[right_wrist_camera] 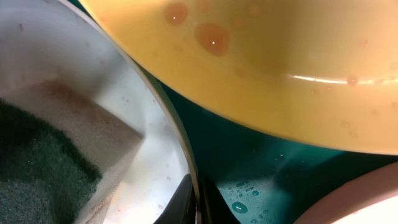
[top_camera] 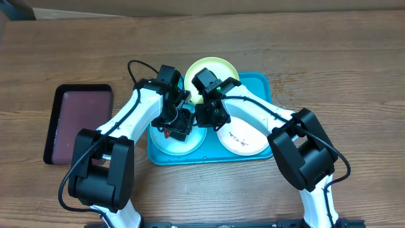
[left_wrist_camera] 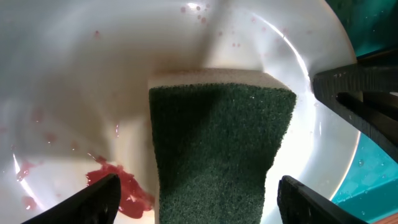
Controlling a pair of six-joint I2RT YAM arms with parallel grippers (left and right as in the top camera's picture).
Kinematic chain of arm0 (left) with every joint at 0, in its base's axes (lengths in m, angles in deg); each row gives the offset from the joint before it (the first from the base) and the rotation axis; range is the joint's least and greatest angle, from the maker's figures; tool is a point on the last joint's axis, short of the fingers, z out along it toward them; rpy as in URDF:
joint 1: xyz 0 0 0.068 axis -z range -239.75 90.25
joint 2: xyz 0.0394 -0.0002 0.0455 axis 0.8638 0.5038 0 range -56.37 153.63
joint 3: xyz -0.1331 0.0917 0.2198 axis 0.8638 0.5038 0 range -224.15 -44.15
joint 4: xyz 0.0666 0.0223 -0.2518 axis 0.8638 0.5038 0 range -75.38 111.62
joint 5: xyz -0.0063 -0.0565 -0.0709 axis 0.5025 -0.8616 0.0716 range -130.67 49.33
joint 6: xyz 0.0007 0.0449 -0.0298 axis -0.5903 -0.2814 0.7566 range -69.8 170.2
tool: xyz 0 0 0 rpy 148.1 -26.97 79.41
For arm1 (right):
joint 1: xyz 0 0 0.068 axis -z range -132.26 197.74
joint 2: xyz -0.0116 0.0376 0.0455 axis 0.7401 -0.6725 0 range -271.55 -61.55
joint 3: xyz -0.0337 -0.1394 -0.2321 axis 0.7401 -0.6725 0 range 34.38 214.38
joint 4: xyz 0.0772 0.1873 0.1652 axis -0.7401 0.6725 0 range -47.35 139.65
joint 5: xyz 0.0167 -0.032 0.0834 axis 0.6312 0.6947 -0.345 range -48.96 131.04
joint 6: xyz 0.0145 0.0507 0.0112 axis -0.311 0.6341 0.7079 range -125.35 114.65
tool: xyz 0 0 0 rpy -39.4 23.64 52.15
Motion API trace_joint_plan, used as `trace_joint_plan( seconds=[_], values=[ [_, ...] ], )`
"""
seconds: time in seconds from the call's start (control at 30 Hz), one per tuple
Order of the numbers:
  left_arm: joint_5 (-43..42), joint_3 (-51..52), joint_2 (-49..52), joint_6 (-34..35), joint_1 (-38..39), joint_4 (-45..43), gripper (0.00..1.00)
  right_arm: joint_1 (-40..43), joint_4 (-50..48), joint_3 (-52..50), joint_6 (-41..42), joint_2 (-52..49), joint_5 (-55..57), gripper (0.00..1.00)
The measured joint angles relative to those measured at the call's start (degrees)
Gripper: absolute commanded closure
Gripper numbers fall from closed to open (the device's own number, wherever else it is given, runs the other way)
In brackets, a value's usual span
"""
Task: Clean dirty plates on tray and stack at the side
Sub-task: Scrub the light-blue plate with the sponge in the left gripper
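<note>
While astride sponge, left hand wide.

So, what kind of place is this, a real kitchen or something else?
Probably a robot test bench, not a kitchen: a wooden table, two robot arms over a turquoise tray of smeared plates, and a green sponge. No sink is in view.
</note>
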Motion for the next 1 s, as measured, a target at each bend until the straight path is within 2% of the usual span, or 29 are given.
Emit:
trace_joint_plan(
  seconds=[0.7,1.0],
  values=[
    [-2.2,0.8,0.0,0.0,-0.7,-0.2,0.20,0.0,0.1,0.0,0.0,0.0,-0.1,0.96],
    [-3.5,0.8,0.0,0.0,-3.6,0.0,0.19,0.0,0.1,0.0,0.1,0.0,-0.1,0.96]
  ],
)
